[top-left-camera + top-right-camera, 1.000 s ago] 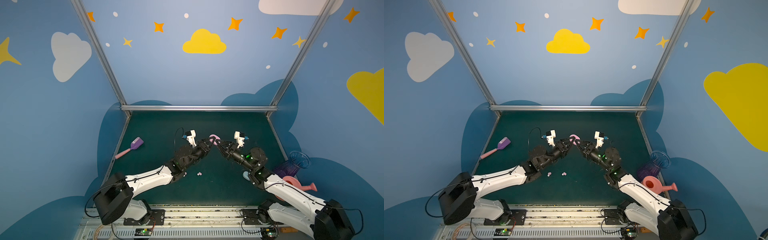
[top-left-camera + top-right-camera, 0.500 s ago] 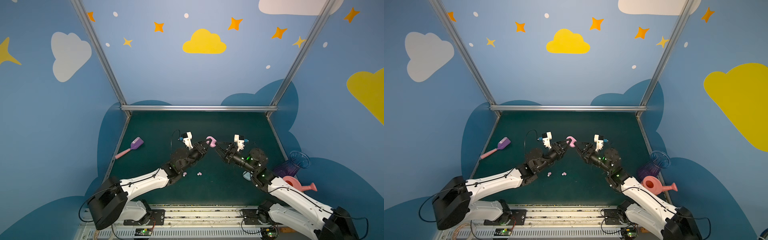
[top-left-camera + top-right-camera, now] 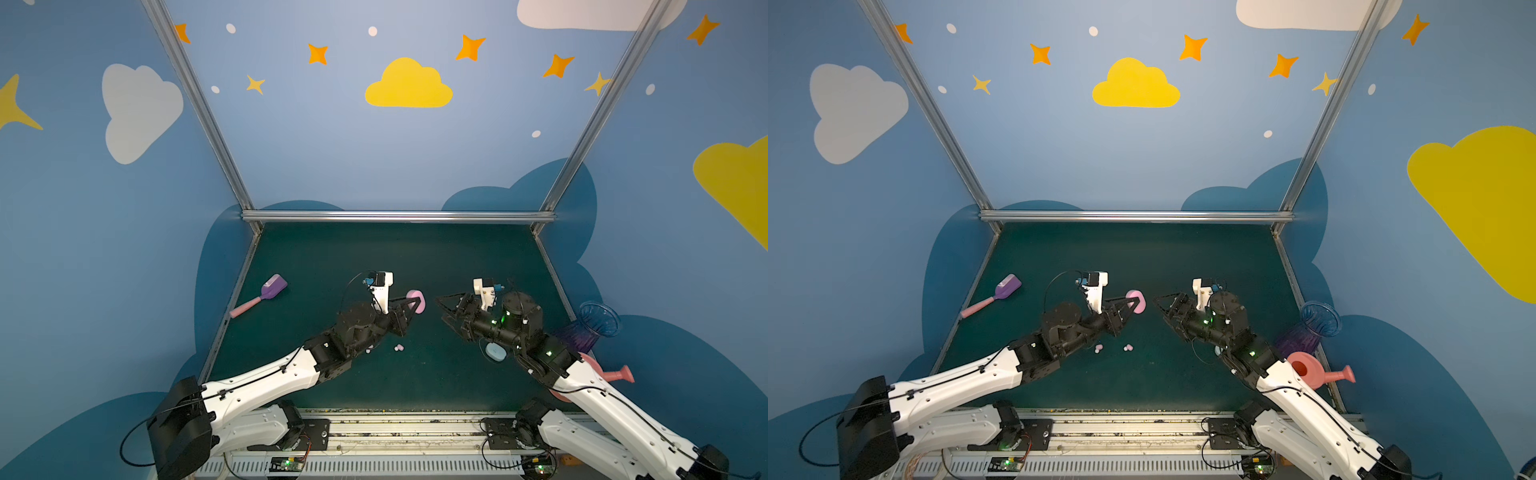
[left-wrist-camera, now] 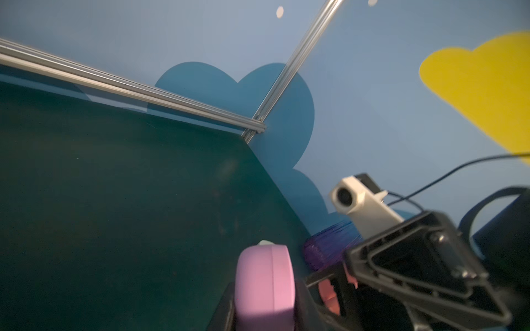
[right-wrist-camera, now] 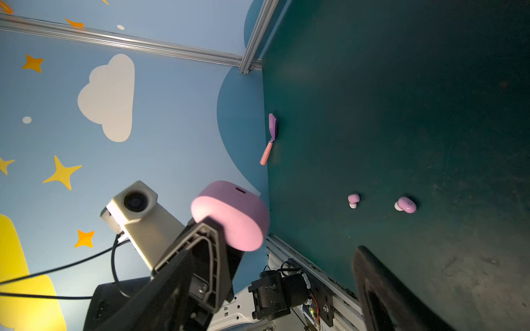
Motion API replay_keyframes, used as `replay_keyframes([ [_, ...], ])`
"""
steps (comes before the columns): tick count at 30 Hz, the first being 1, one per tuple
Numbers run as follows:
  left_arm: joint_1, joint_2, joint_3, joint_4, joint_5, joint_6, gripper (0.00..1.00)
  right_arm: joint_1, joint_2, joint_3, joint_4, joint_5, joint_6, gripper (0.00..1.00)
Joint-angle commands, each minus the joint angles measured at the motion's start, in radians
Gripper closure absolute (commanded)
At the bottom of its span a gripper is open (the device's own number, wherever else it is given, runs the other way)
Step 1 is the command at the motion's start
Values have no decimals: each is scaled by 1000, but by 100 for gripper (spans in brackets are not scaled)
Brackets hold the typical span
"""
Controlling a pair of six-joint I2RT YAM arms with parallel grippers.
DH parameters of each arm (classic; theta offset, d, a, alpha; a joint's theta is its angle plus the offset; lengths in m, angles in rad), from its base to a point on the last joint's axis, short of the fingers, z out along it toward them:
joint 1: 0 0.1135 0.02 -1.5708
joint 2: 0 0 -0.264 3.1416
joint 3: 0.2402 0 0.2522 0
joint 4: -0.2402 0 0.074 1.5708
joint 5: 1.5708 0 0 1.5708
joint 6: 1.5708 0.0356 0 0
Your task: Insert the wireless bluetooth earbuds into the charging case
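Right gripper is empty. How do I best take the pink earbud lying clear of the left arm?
Grip the pink earbud by its rounded pink shell, not the small white tip, coming straight down with the open right gripper, jaws across the shell's short width. It lies low on the flat mat, so a sideways approach would probably just push it.

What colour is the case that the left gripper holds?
The case is plain pink; the right wrist view shows it best.
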Motion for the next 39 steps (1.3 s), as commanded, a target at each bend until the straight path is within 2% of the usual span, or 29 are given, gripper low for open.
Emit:
replay_keyframes([
  [1,-37,13,19,-22,-92,205,97,0,15,23,21,-16,10,15],
  [5,-86,36,-6,74,-174,261,97,3,58,30,65,-38,66,15],
  [11,-120,97,-48,238,-224,311,97,11,115,6,237,-65,183,15],
  [18,-156,159,-54,375,-259,379,97,33,141,9,205,-58,259,15],
  [27,-159,155,-53,433,-272,388,97,44,108,-22,147,12,254,15],
  [36,-174,186,-45,469,-263,369,97,48,144,-25,274,8,281,16],
  [39,-176,197,-44,480,-267,366,97,52,138,-26,278,19,292,21],
])
